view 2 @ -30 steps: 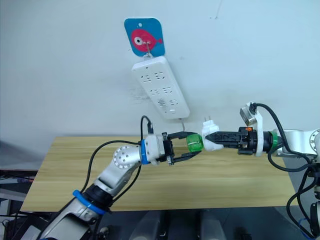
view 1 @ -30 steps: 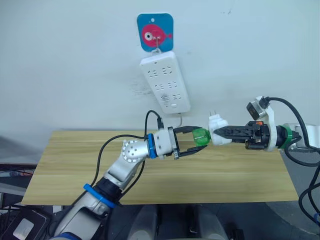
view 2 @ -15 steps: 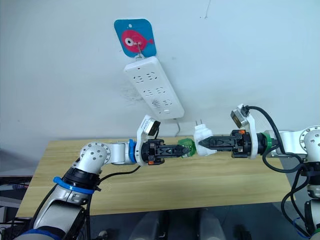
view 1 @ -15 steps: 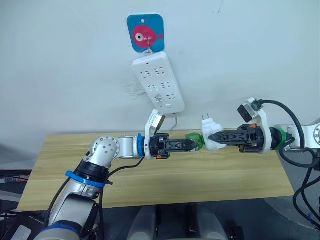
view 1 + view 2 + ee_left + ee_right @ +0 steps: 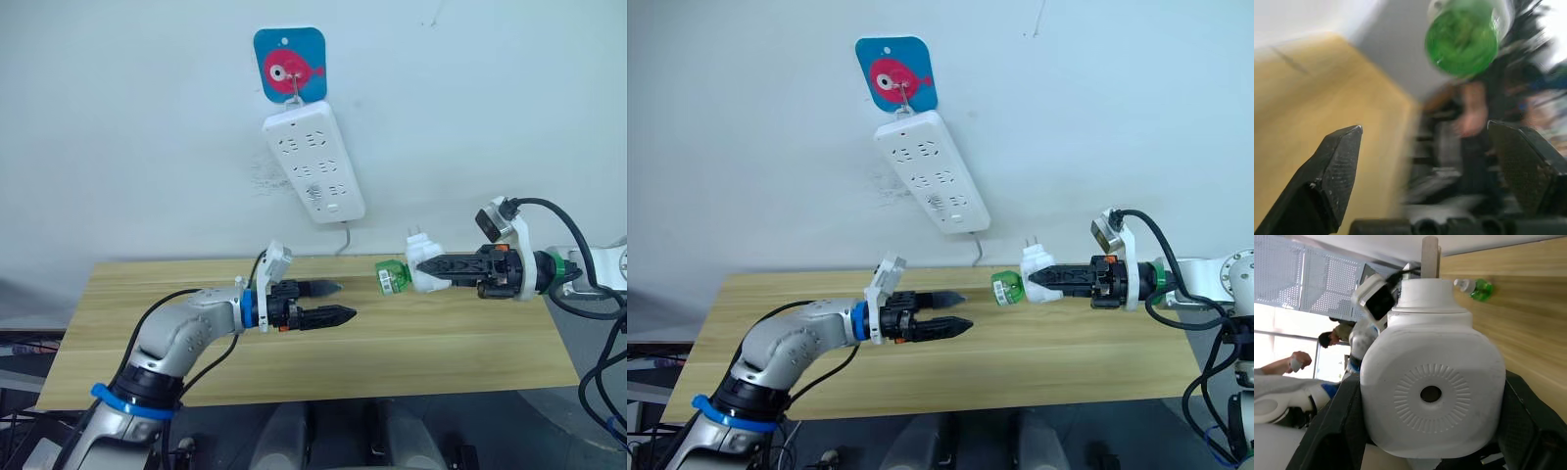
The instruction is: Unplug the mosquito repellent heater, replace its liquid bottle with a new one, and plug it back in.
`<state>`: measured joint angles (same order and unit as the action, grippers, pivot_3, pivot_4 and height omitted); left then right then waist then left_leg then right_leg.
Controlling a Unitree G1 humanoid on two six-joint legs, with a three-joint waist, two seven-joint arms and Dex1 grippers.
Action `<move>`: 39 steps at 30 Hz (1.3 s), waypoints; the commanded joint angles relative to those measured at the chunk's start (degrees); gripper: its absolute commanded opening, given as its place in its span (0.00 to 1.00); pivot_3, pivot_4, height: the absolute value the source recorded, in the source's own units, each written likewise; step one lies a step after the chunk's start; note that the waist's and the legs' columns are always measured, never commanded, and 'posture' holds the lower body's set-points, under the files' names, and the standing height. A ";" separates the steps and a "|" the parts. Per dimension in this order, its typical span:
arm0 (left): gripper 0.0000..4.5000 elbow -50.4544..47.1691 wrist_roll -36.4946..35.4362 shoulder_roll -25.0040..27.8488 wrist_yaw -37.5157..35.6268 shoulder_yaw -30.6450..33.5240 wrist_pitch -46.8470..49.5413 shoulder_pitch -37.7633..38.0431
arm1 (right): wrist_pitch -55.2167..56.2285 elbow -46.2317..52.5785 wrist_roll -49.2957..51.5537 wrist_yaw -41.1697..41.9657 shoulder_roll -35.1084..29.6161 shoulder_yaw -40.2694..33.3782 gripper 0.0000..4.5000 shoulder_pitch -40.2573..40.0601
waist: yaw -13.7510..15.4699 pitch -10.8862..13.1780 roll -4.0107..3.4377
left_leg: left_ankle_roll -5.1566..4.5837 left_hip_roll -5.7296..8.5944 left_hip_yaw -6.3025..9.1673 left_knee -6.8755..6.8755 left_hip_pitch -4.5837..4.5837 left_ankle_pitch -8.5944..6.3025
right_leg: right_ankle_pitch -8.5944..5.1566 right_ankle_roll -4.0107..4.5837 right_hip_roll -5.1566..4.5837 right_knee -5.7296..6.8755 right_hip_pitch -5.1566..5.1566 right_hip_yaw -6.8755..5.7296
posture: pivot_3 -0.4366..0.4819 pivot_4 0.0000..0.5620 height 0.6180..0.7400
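Left of centre, the left gripper hangs over the pale wooden counter, its two black fingers parted and empty, tips pointing toward the right of the frame. In the upper centre, a long white plastic power strip hangs tilted on the white wall from a hook on a blue square plaque with a pink fish; a thin cord leaves its lower end. Right of centre, the small round translucent green liquid bottle sits seated in the end of the small white rounded plastic mosquito repellent heater, projecting toward the left gripper with a clear gap between them; both are held in the air above the counter's far edge. The heater's two metal plug prongs point upward. At the right, the right gripper is closed around the heater's body, one black finger on each side, as the right wrist view confirms. That view also shows a second tiny green bottle with a pale cap standing upright on the counter.
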<state>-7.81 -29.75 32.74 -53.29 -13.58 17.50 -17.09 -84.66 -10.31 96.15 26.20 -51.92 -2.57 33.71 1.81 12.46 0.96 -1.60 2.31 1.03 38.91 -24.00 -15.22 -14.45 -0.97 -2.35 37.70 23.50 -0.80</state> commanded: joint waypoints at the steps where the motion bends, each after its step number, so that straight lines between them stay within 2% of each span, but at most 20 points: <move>1: 0.99 2.68 17.49 -1.70 0.69 -1.17 -30.67 -0.15 | -0.40 -0.65 0.24 1.11 0.31 -3.06 0.66 1.11 | 0.40 -0.01 0.00 | 0.00 0.00 -0.03 -0.01 -0.01 0.00 | 0.03 0.01 -0.03 -0.05 -0.01 0.00 | 0.60 0.37 1.00; 5: 0.99 11.92 34.70 -3.98 9.04 -1.16 -60.87 -2.61 | -0.86 -1.03 0.87 0.35 1.27 -3.63 0.66 1.63 | 1.34 -0.01 -0.01 | -0.05 0.01 -0.09 -0.04 -0.05 -0.03 | 0.09 -0.05 -0.16 -0.19 0.02 -0.02 | 0.60 0.36 1.00; 9: 0.99 17.97 45.10 -6.54 18.42 0.79 -74.42 -6.28 | -1.54 -0.55 1.78 0.02 1.58 -3.63 0.66 2.06 | 1.62 -0.02 -0.02 | -0.11 0.01 -0.09 -0.11 -0.17 -0.06 | 0.16 -0.16 -0.16 -0.38 0.06 -0.06 | 0.61 0.35 1.00; 17: 0.99 23.87 54.82 -9.51 28.72 -0.70 -80.07 -12.33 | -1.19 0.37 4.79 -2.28 2.38 -3.21 0.66 2.35 | 1.66 -0.03 -0.02 | -0.21 0.04 -0.10 -0.07 -0.38 -0.11 | 0.27 -0.29 -0.15 -0.50 0.14 -0.09 | 0.60 0.34 1.00; 31: 0.99 24.97 57.60 -9.81 33.70 -4.05 -81.63 -15.36 | 1.84 2.60 12.72 -7.84 1.17 -1.41 0.66 0.52 | 1.70 -0.05 0.00 | -0.22 0.05 -0.12 0.04 -0.38 -0.10 | 0.29 -0.33 -0.11 -0.41 0.12 -0.09 | 0.59 0.33 1.00; 38: 0.53 24.93 57.53 -9.55 34.40 -4.93 -81.41 -15.79 | 2.66 2.59 14.08 -8.60 0.79 -0.67 0.66 0.64 | 1.59 -0.05 0.00 | -0.23 0.04 -0.12 0.06 -0.37 -0.09 | 0.30 -0.33 -0.10 -0.37 0.11 -0.09 | 0.59 0.33 1.00; 39: 0.51 24.98 57.30 -9.42 34.39 -5.08 -81.57 -15.83 | 2.72 2.70 14.27 -8.68 0.81 -0.53 0.66 0.60 | 1.59 -0.06 0.01 | -0.23 0.04 -0.12 0.06 -0.37 -0.09 | 0.30 -0.33 -0.10 -0.37 0.11 -0.09 | 0.59 0.33 1.00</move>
<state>18.57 28.21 23.01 -19.36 -17.82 -63.16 -32.24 -82.87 -9.14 107.23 17.12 -50.28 -2.51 34.07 3.39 12.40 0.97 -1.82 2.36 0.91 38.97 -24.37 -15.31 -14.16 -1.29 -2.44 37.33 23.62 -0.89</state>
